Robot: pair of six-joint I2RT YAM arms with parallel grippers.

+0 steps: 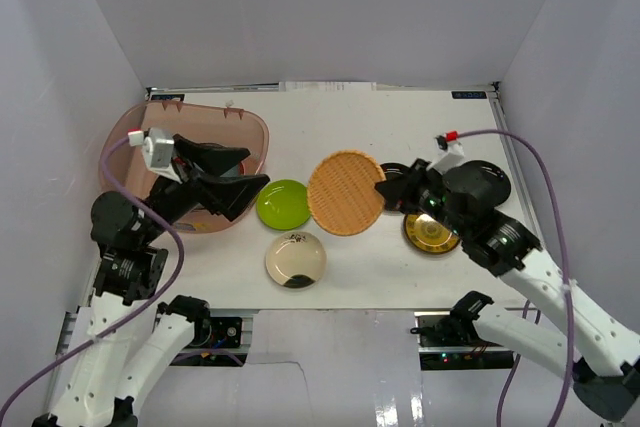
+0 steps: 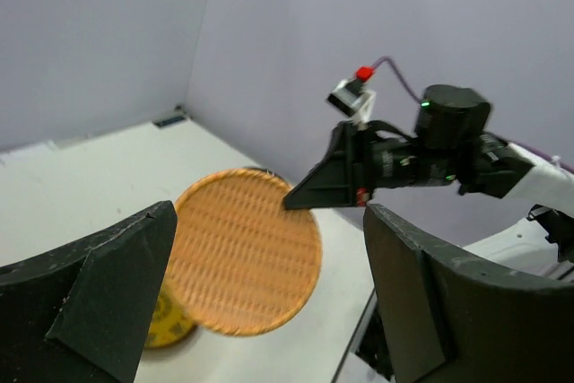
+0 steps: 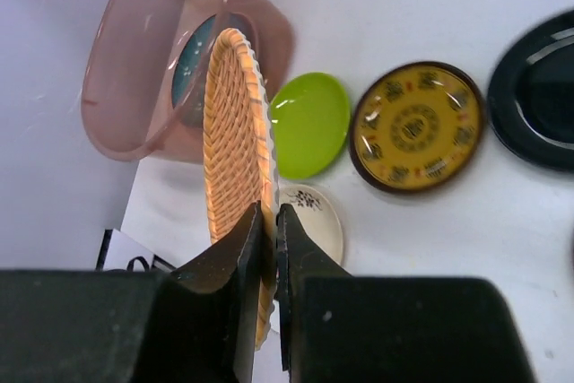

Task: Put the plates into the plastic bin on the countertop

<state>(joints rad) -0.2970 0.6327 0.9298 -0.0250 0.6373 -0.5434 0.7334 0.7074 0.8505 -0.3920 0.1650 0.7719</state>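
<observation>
Near edge of the flat white worktop (image 1: 380, 272): a cream round plate with a dark mark (image 1: 295, 259), lying flat.
Just beyond, a glossy lime-green round plate (image 1: 283, 203) on the left. On the right, a gold-patterned dark-rimmed round plate (image 1: 430, 235), partly under the right arm.
Between these: the woven tan round basketwork plate (image 1: 345, 192), off the surface and turned on edge.
- The right end effector (image 3: 269, 221) is clenched on its rim, one finger on each face.
- Judgement: light, stiff, rough weave. Slip is unlikely and breakage is not a concern.
- A rim pinch suffices, though a wide disc may swing about one pinch point.
- The glazed plates look slick and brittle, and would need an edge lift.

Left end effector (image 1: 255, 169): released, fingers spread, nothing between them, hovering at the bin's near-right rim.
Behind the right wrist: a black round plate (image 3: 538, 96).
Far left: the translucent pinkish-brown plastic bin (image 1: 200, 107), with a teal plate (image 3: 190, 60) inside.
Plain white walls on three sides. The bin sits close to the left wall, so swing room there looks limited.
</observation>
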